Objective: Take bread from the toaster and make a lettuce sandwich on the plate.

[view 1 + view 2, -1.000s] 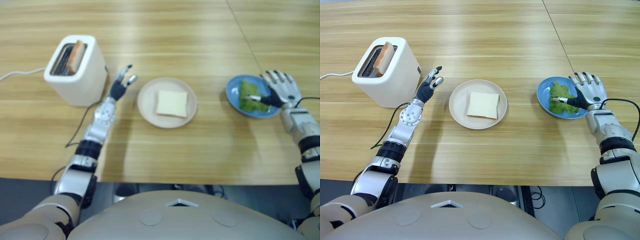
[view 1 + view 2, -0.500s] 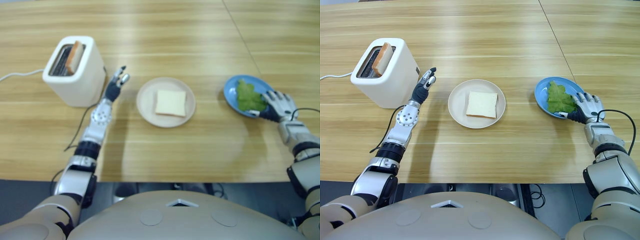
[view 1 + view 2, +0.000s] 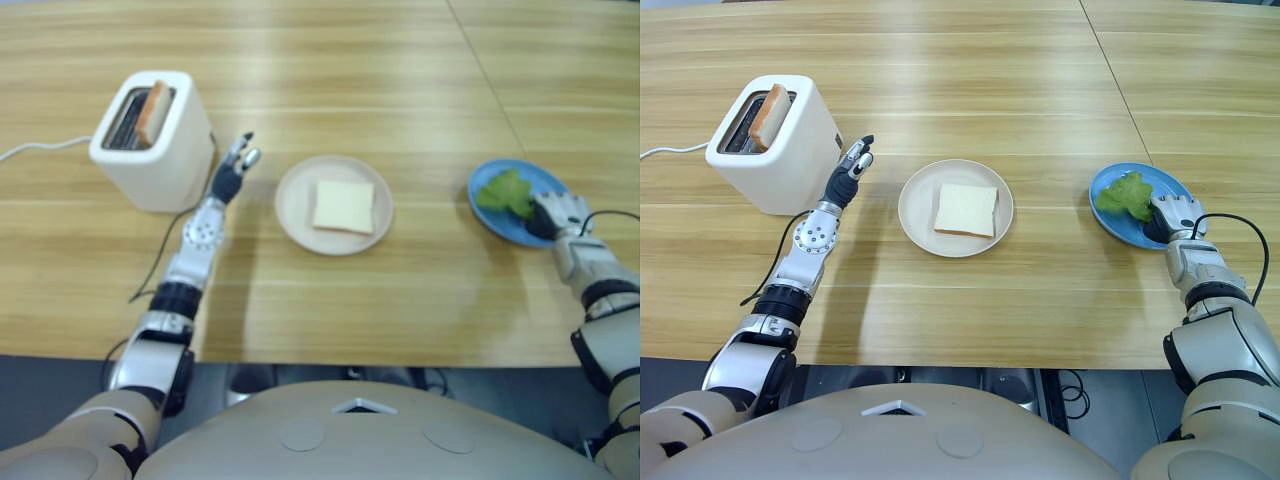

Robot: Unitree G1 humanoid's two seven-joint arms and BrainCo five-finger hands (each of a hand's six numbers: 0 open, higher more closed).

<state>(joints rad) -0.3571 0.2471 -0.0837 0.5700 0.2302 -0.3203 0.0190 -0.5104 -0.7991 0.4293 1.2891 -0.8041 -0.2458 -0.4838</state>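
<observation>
One lettuce leaf (image 3: 1125, 193) is pinched at its edge by the curled right hand (image 3: 1175, 214), lying just left of it on the blue dish (image 3: 1130, 230); so slight a hold could be lost in lifting.

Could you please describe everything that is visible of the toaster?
The toaster is a white box with rounded corners, plastic by its look, upright on the wooden table, left of the plate. Its top has two dark slots; a bread slice stands in the one nearer the plate. A white cord leaves its left side. The left hand is close beside its right wall, not touching it.
</observation>
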